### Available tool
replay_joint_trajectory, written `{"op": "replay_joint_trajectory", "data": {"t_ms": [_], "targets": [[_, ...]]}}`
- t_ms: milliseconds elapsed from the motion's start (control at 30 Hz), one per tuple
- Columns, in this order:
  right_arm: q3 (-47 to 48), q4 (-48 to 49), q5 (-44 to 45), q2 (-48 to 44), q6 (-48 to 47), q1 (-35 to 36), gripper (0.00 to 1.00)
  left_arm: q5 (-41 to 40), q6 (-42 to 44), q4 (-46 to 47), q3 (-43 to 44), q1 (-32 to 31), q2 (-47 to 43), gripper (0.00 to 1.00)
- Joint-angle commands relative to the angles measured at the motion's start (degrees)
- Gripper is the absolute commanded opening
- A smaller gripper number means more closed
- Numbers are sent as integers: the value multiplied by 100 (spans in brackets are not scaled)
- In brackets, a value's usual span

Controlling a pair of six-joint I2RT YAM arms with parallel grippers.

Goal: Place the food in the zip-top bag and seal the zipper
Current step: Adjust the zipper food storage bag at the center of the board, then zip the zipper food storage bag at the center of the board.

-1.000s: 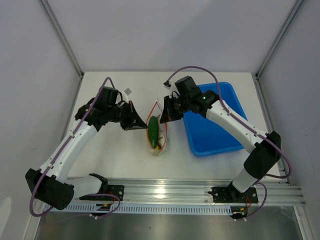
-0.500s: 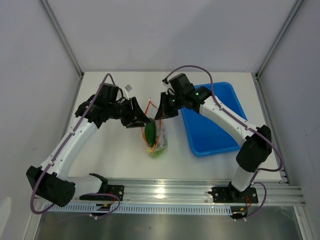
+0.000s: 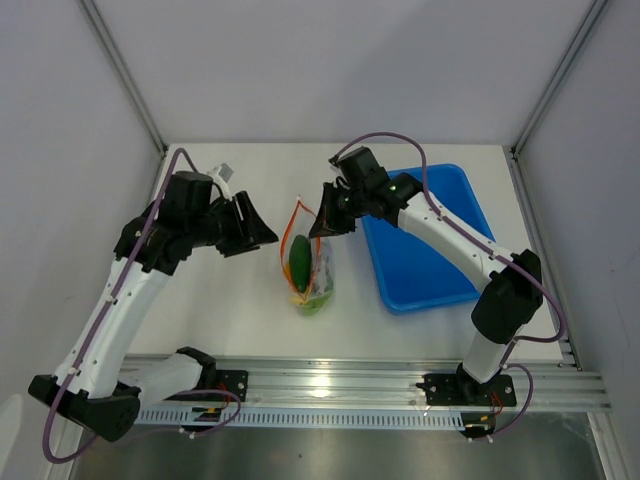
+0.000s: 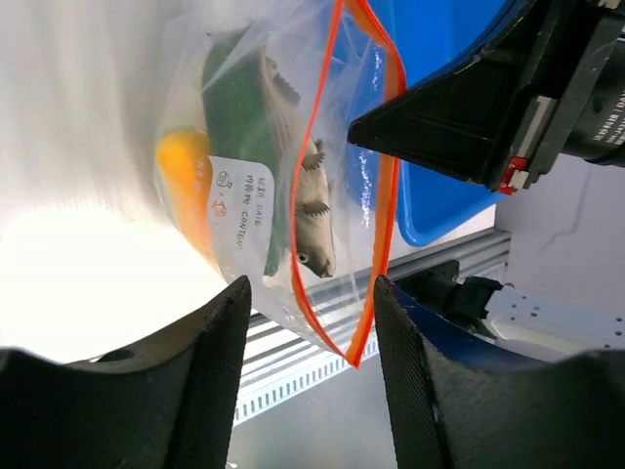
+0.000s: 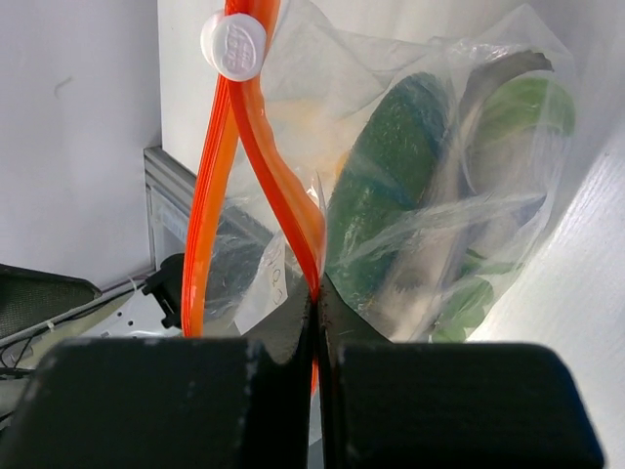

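Food [image 3: 299, 262] already inside zip-top bag [image 3: 318, 288], table centre. Mouth gapes, so sealing left.
Blue tray [image 3: 440, 265]: rigid plastic, 3 o'clock of bag.
Bag: crinkly clear film.
Food: green, orange, grey fish shapes.
Zipper [image 5: 207, 195]: thin orange strip, white slider [image 5: 232, 46].
Right gripper [image 5: 317, 313]: clamped on zipper, bag's 1 o'clock.
Left gripper [image 3: 255, 225]: 9 o'clock, fingers parted, empty.

Pretty clearly a robotics lab cell - bare grey walls [image 3: 330, 70], aluminium frame posts [image 3: 127, 80], mounting rail [image 3: 400, 385], white tabletop [image 3: 240, 300].
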Motion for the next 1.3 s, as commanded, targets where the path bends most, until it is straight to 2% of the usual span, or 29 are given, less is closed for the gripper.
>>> {"op": "replay_joint_trajectory", "data": {"t_ms": [0,133,367,567,900,1267], "targets": [[217,76,281,-100,309,18,0,-159,176,26,-143,-24,97,58],[261,-12,528,41,660,27,0,605,220,360,-329,-102,449,62],[287,67,774,278,1224,176,0,747,264,888,-329,-445,704,73],[436,-135,1213,357,1443,352,0,634,264,977,-303,-647,686,77],[524,-21,1205,164,1716,379,0,-403,457,406,181,-1183,976,76],[647,-170,1161,137,2278,387,0,-1457,150,-157,400,-1746,1398,71]]}}
